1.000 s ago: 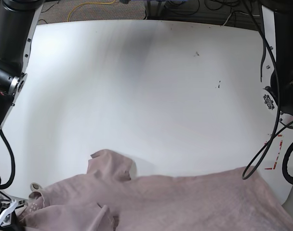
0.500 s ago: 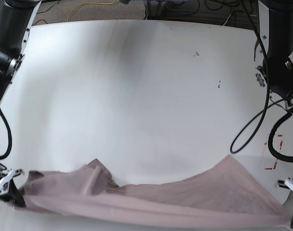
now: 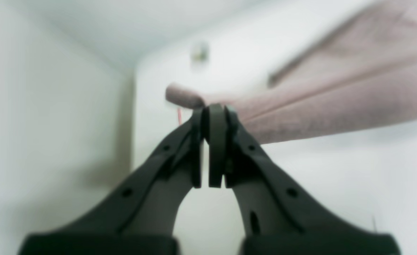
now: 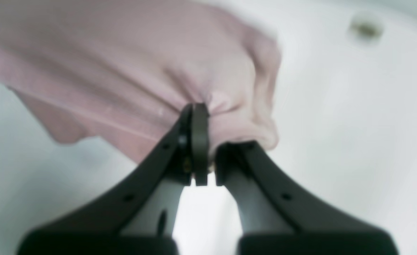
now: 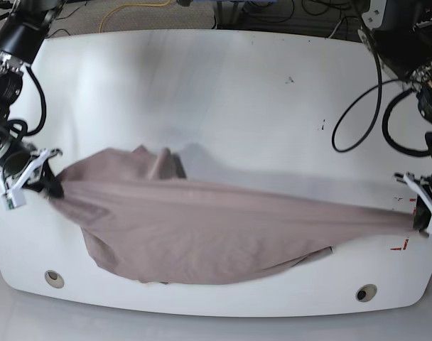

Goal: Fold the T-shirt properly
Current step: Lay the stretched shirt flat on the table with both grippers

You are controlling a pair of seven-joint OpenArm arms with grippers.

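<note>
The T-shirt (image 5: 202, 231) is held stretched across the near half of the white table (image 5: 223, 106), pinched at its ends. The right gripper (image 5: 49, 186) is clamped on bunched cloth at the left; the left gripper (image 5: 417, 217) is closed on a corner at the right. No fold is made yet: spreading flat and folding remain.

One overhead camera, two close tool cameras
Base view looks down on the bench (image 5: 223, 92); both wrist views share its T-shirt (image 5: 202, 227).
</note>
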